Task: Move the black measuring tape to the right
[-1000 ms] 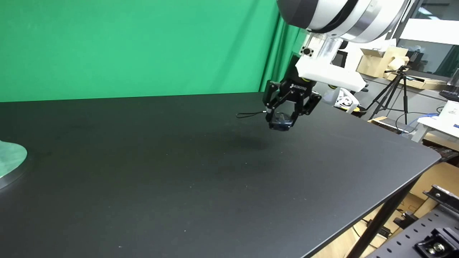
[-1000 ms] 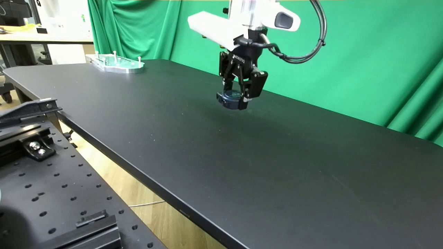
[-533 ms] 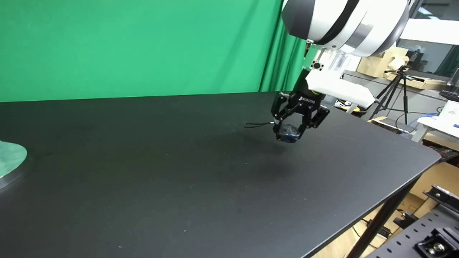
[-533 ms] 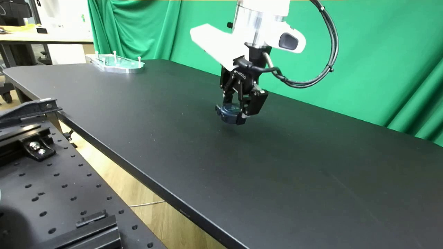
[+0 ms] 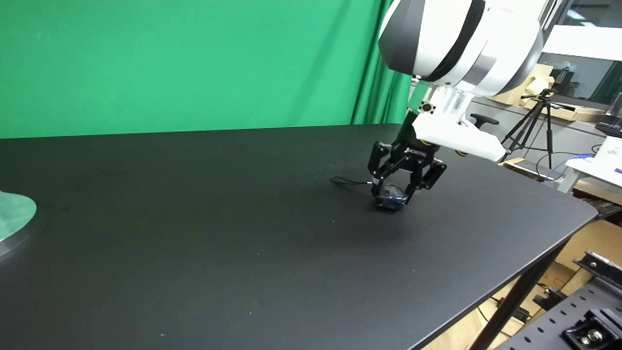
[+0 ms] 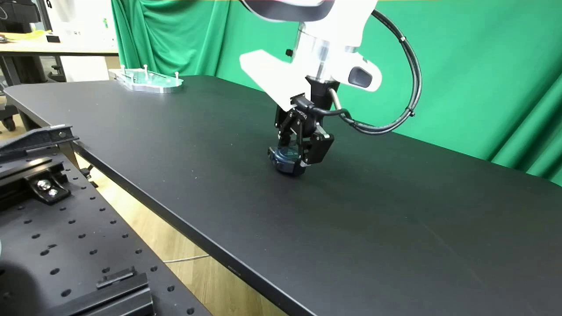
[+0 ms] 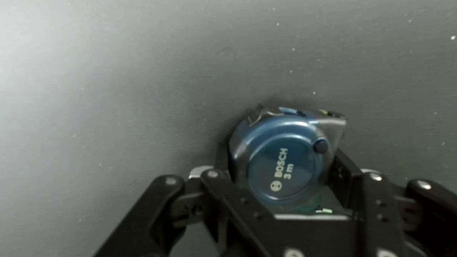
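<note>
Low over the dark table (image 5: 194, 253), your gripper (image 7: 284, 162) clamps its fingers (image 7: 345, 173) on opposite sides of the measuring tape (image 7: 282, 167); release likely turns on whether it touches the table, which you can't tell. Its strap (image 5: 357, 183) trails sideways.

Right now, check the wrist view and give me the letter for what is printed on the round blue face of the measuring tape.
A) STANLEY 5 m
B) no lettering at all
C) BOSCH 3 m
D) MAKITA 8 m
C, since in the wrist view the measuring tape, held between the fingers of the pincer, bears BOSCH and 3 m in pale lettering.
</note>
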Tool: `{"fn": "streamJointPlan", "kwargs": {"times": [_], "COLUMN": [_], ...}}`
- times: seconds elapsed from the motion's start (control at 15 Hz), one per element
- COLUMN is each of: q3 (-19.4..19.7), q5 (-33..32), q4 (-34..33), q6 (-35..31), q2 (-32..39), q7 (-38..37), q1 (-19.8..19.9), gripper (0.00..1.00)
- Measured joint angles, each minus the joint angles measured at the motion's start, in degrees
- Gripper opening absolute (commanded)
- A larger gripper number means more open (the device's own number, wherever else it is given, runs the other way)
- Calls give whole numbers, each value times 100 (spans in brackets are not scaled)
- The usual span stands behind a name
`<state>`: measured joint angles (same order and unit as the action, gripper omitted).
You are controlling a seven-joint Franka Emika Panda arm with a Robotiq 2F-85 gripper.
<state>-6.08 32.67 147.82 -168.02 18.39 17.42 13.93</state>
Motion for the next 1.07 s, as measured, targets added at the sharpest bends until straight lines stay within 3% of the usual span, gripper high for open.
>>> {"fn": "streamJointPlan", "kwargs": {"times": [0.13, 0.4, 0.6, 0.8, 1.07], "q3": [2, 6, 146, 448, 1235], "q5": [-9, -33, -295, -1267, -2808], "q4": [-1, 10, 109, 345, 567], "q6": [-6, -10, -1, 14, 373], "q2": [1, -54, -223, -537, -1055], "q7": [-1, -23, -326, -1424, -3069], "q1": [-19, -219, -623, -1167, -2181], "gripper": [100, 100, 100, 100, 100]}}
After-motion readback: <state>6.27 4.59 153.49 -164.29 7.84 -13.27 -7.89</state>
